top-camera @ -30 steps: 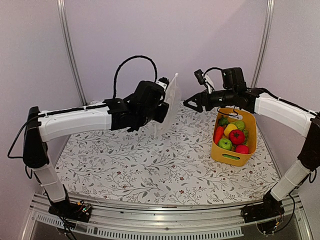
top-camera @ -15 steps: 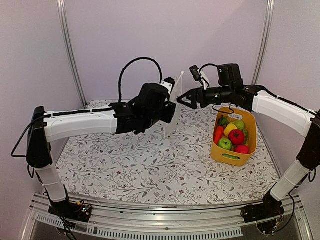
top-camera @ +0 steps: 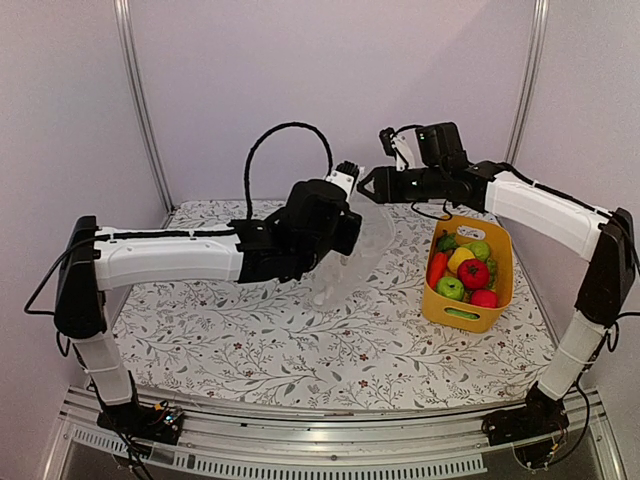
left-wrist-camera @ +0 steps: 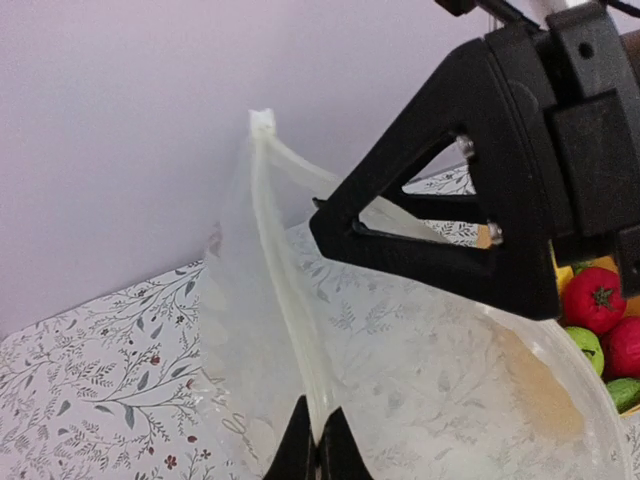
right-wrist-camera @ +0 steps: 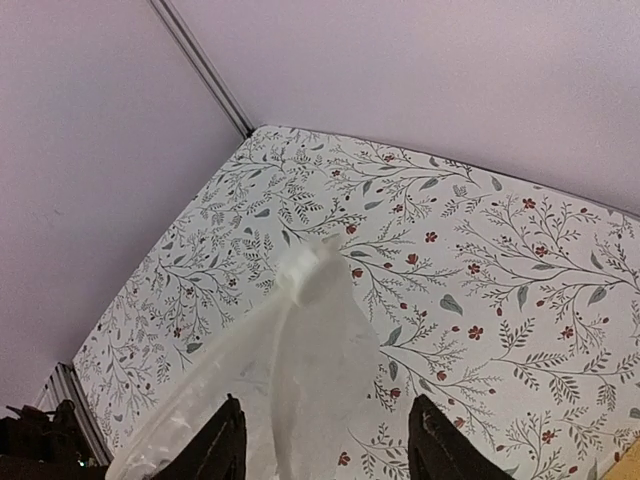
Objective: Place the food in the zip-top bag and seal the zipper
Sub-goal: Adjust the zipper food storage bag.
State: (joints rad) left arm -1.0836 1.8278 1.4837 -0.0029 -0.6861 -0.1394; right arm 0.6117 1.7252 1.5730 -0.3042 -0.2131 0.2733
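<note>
The zip-top bag (top-camera: pixel 355 255) was held up above the counter (top-camera: pixel 250 340), its zipper (left-wrist-camera: pixel 288 280) edge pinched in the tightly closed left claw (left-wrist-camera: pixel 318 445). The right claw (right-wrist-camera: pixel 325 425) was seen partly spread, one finger on either side of the bag's upper corner. The food (top-camera: pixel 465 265) was seen lying in the yellow bin (top-camera: pixel 462 315), on the right.

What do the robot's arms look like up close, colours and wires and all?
The left arm and right arm are white tubes with black joints. A black cable arches over the left arm. The right gripper has black, triangular, open-framed fingers.
</note>
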